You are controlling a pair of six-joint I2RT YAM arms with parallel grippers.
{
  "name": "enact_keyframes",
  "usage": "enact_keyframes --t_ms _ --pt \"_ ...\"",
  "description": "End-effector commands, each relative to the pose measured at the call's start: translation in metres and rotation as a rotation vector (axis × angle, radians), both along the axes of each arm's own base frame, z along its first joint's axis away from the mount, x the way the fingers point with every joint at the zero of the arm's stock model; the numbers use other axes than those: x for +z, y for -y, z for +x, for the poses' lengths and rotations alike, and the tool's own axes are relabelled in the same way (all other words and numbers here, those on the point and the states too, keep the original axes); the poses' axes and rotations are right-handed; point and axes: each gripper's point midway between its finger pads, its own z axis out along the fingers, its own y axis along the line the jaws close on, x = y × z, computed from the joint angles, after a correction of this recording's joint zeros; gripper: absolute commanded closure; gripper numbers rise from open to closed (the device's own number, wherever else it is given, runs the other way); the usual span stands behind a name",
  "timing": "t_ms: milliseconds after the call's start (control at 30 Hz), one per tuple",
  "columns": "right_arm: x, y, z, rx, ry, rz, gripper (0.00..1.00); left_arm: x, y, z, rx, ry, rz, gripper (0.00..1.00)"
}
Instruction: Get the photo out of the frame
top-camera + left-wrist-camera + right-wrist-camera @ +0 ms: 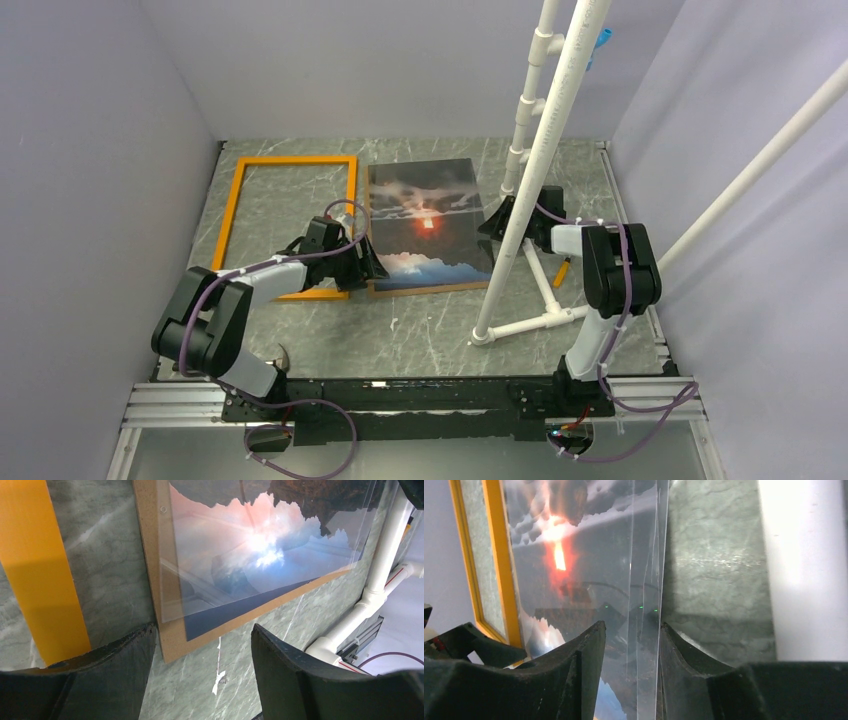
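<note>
The orange frame (290, 225) lies flat and empty on the table's left side, also seen in the wrist views (45, 580) (499, 565). Just right of it the photo (430, 225) rests on a brown backing board (170, 640) under a clear sheet (170, 580). My left gripper (365, 265) (204, 630) is open at the board's near-left corner, which sits beside its left finger. My right gripper (495, 222) (632, 625) straddles the photo's (559, 555) right edge. The clear sheet's edge (646, 555) stands in the gap, close to the right finger and unclamped.
A white pipe stand (545, 150) rises right of the photo, its base tubes (530, 320) on the table near the right arm. A small orange-handled screwdriver (562, 272) lies by those tubes. Grey walls close in on three sides.
</note>
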Motion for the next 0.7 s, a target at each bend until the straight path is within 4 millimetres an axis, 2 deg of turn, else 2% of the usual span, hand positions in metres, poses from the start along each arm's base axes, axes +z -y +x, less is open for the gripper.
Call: enact_keyframes --t_ms 0,33,133,200,267,367,467,567,667 --pt "0.019 -0.015 0.007 0.063 0.077 0.051 0.55 0.005 -0.009 0.006 0.002 0.045 0.048 0.25" --pt "0.019 -0.012 0.006 0.045 0.063 0.038 0.55 0.009 -0.009 0.008 0.001 0.055 0.051 0.25" --pt "0.009 0.015 0.0 -0.064 -0.033 -0.104 0.53 0.021 -0.013 0.009 0.0 0.087 0.069 0.24" --pt "0.016 0.027 -0.005 -0.111 -0.037 -0.158 0.51 0.03 -0.014 0.01 -0.005 0.108 0.077 0.23" --pt "0.017 0.032 -0.022 -0.127 -0.063 -0.179 0.49 0.038 -0.013 0.009 -0.02 0.12 0.074 0.23" --pt "0.02 0.029 -0.043 -0.093 -0.07 -0.151 0.49 0.051 -0.005 0.013 -0.058 0.14 0.043 0.23" --pt "0.009 0.02 -0.067 -0.048 -0.11 -0.084 0.53 0.063 0.004 0.021 -0.088 0.161 0.01 0.25" --pt "-0.004 0.018 -0.084 -0.042 -0.127 -0.047 0.58 0.064 0.015 0.03 -0.118 0.155 -0.019 0.28" --pt "-0.007 0.018 -0.091 -0.033 -0.14 -0.016 0.64 0.052 0.024 0.041 -0.127 0.131 -0.045 0.33"
